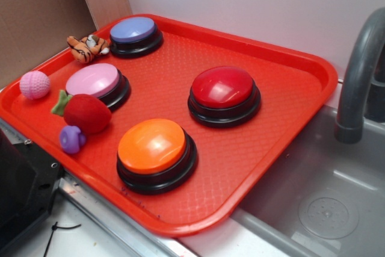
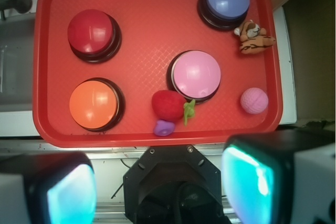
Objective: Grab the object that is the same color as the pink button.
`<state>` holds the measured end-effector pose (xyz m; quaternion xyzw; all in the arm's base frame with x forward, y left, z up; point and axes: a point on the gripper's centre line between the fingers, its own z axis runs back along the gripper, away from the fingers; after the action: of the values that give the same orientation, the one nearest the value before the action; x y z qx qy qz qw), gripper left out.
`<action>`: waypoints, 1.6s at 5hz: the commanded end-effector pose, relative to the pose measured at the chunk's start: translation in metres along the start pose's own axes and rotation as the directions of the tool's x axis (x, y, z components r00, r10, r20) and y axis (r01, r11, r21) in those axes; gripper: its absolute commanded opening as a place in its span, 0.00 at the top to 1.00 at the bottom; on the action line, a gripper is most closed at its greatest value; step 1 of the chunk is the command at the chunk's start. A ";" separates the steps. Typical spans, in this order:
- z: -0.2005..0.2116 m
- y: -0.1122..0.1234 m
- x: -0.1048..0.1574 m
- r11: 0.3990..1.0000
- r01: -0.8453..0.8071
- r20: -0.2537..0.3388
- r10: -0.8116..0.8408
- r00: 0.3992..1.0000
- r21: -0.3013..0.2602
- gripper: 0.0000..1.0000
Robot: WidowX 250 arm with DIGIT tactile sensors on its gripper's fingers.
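The small pale pink ball (image 1: 35, 84) with a dimpled surface lies at the tray's left edge; in the wrist view it (image 2: 254, 100) sits near the tray's right edge. The pink button (image 1: 93, 80) stands just right of it, but left of it in the wrist view (image 2: 196, 74). My gripper (image 2: 160, 192) is open and empty, high above the table in front of the tray's near edge. Its two fingers (image 2: 247, 187) frame the robot base below. The gripper does not show in the exterior view.
The red tray (image 1: 283, 118) also holds a lavender-blue button (image 1: 133, 30), a red button (image 1: 223, 88), an orange button (image 1: 153, 146), a fuzzy red strawberry (image 1: 86, 113), a purple mushroom toy (image 1: 72, 139) and a small tiger toy (image 1: 87, 47). A grey sink (image 1: 337, 197) with a faucet (image 1: 358, 76) lies right.
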<state>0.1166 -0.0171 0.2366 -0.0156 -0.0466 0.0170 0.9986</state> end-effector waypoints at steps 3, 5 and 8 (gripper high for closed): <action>-0.011 0.028 0.017 0.921 -0.380 0.013 0.382 0.924 -0.086 0.00; -0.038 0.063 0.028 0.693 -0.704 0.042 0.717 0.696 -0.152 0.00; -0.104 0.118 0.015 0.128 -0.973 0.094 0.989 0.111 -0.193 0.00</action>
<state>0.1419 0.0989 0.1262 -0.0810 -0.1147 0.6748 0.7245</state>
